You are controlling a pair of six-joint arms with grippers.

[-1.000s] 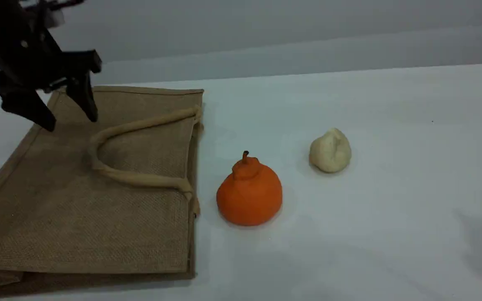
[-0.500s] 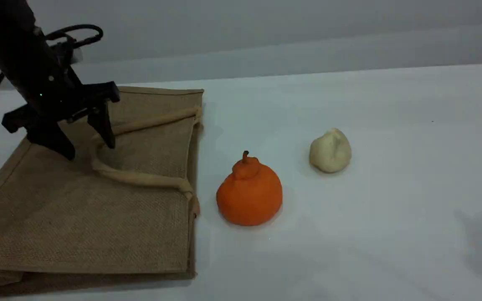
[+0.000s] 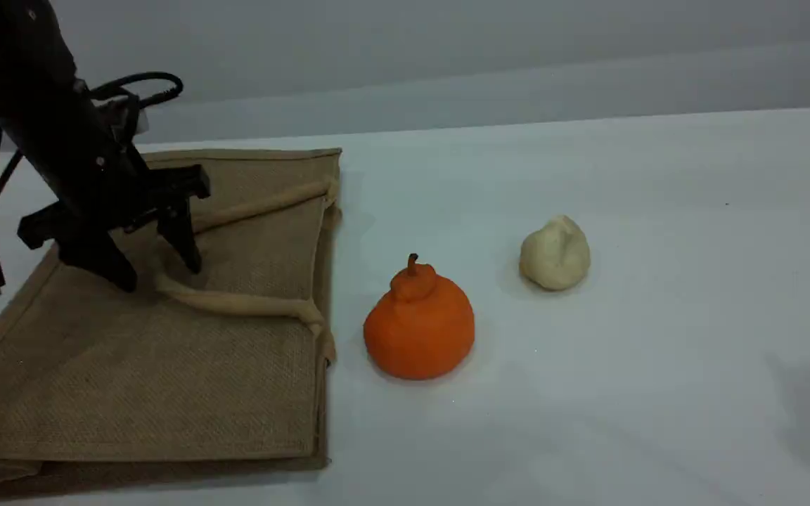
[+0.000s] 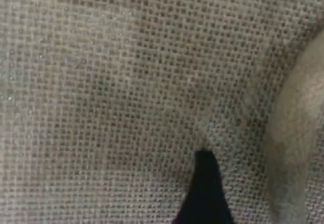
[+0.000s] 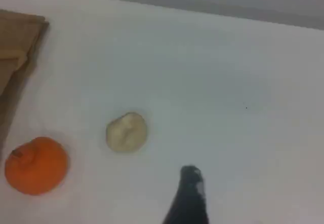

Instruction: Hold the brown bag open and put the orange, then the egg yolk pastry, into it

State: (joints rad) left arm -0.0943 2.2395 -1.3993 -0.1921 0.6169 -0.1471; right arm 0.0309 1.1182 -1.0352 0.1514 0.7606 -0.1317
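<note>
brown bag (image 3: 166, 379): flat at left of table (image 3: 658, 365), limp jute, take by padded handle (image 3: 236, 303) | left gripper (image 3: 160, 277): jaws apart over handle's bend, nothing gripped | orange (image 3: 419, 330): just right of bag, probably firm, may roll | egg yolk pastry (image 3: 555, 254): farther right, likely soft, pinch lightly | right gripper (image 5: 191, 177): spread, empty

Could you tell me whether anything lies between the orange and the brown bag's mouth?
Nothing visible lies between the orange and the brown bag. However, the bag itself lies flat on its side, its mouth not yet held open.
</note>
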